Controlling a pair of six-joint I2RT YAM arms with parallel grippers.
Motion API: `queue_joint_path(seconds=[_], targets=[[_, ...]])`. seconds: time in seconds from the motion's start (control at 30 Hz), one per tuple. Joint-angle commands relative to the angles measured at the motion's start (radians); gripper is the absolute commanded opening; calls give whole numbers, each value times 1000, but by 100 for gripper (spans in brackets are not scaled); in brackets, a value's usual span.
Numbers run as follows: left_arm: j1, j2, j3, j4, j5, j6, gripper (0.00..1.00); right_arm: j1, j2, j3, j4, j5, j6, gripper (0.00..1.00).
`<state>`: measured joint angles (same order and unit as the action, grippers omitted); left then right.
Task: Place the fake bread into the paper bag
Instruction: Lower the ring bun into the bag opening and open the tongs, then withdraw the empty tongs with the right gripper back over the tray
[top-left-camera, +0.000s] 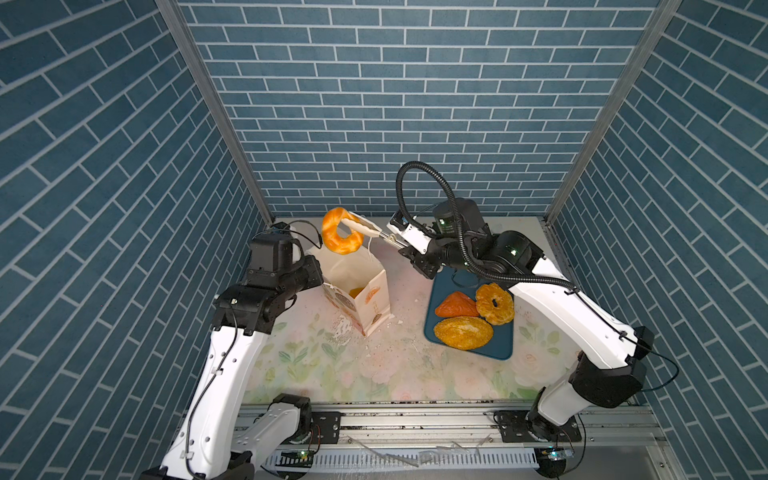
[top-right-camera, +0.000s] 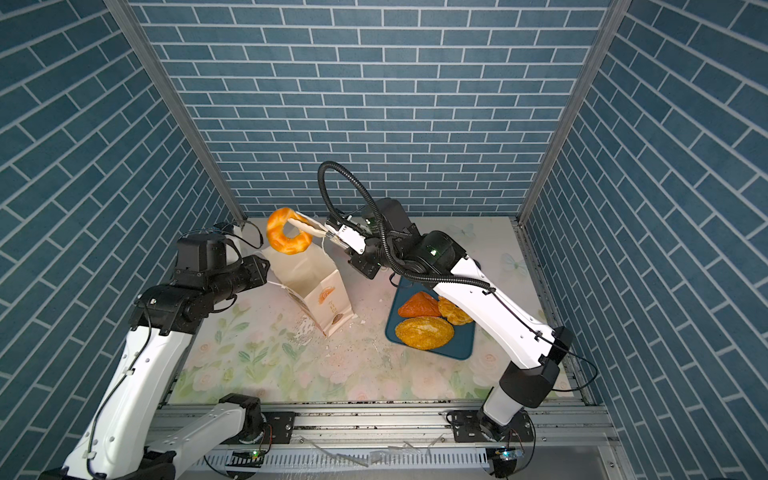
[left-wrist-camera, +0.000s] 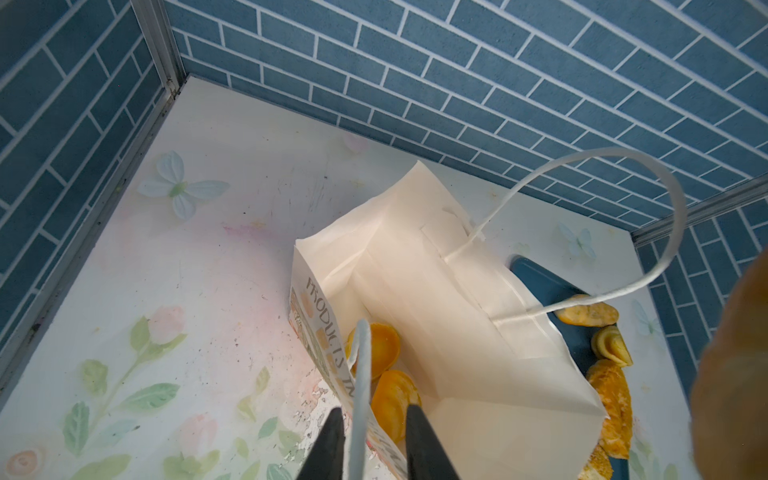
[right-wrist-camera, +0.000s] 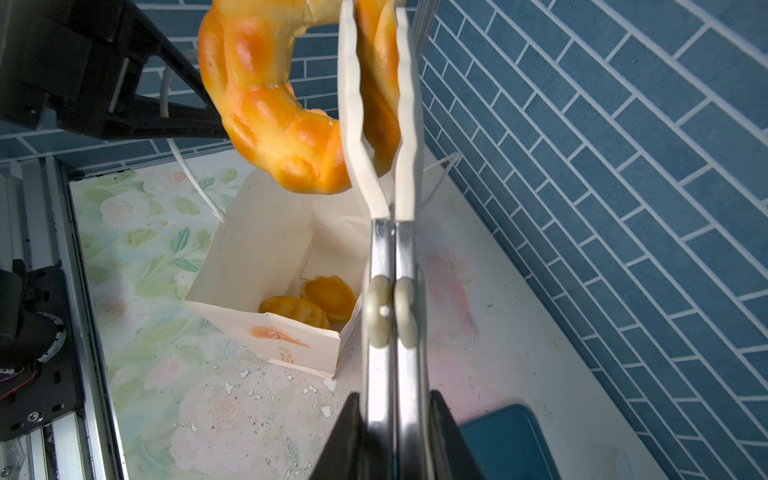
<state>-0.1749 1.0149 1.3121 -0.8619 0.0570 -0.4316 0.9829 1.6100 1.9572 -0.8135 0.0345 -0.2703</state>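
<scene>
A glossy ring of fake bread (top-left-camera: 332, 235) (top-right-camera: 279, 237) (right-wrist-camera: 266, 116) hangs over the mouth of the paper bag (top-left-camera: 353, 270) (top-right-camera: 309, 276) (right-wrist-camera: 257, 257), pinched by the white tips of metal tongs (top-left-camera: 362, 226) (right-wrist-camera: 390, 257). My right gripper (right-wrist-camera: 392, 415) (top-left-camera: 397, 243) is shut on the tongs' handles. My left gripper (left-wrist-camera: 374, 419) (top-left-camera: 316, 270) is closing, its fingers on either side of the bag's near cord handle (left-wrist-camera: 359, 374). Two small buns (right-wrist-camera: 328, 295) (left-wrist-camera: 378, 345) lie inside the bag.
A dark blue tray (top-left-camera: 498, 353) (top-right-camera: 461, 349) to the right of the bag carries a reddish triangle (top-left-camera: 455, 305), a second ring (top-left-camera: 494, 303) and a seeded oval loaf (top-left-camera: 463, 332). The bag's far handle (left-wrist-camera: 665, 199) loops upward. Blue brick walls close three sides.
</scene>
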Motion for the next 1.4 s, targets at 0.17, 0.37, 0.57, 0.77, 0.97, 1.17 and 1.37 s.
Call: queue_joint_path(seconds=[0.17, 0.37, 0.57, 0.77, 0.97, 1.17, 1.37], targets=[[-6, 8, -11, 14, 21, 7, 14, 51, 43, 0, 19, 156, -87, 14], [-5, 11, -13, 21, 27, 3, 12, 78, 76, -9, -2, 212, -116, 17], [-6, 11, -13, 23, 28, 2, 12, 87, 95, -9, -13, 250, -127, 31], [-5, 17, -11, 24, 32, 3, 12, 91, 86, -2, 1, 250, -126, 39], [-6, 17, -8, 27, 33, 4, 11, 91, 26, 1, 56, 195, -94, 39], [-6, 22, -11, 33, 40, 2, 12, 85, -43, -12, 119, 171, -64, 37], [-6, 22, -15, 42, 46, 2, 11, 58, -72, -20, 112, 181, -38, 36]])
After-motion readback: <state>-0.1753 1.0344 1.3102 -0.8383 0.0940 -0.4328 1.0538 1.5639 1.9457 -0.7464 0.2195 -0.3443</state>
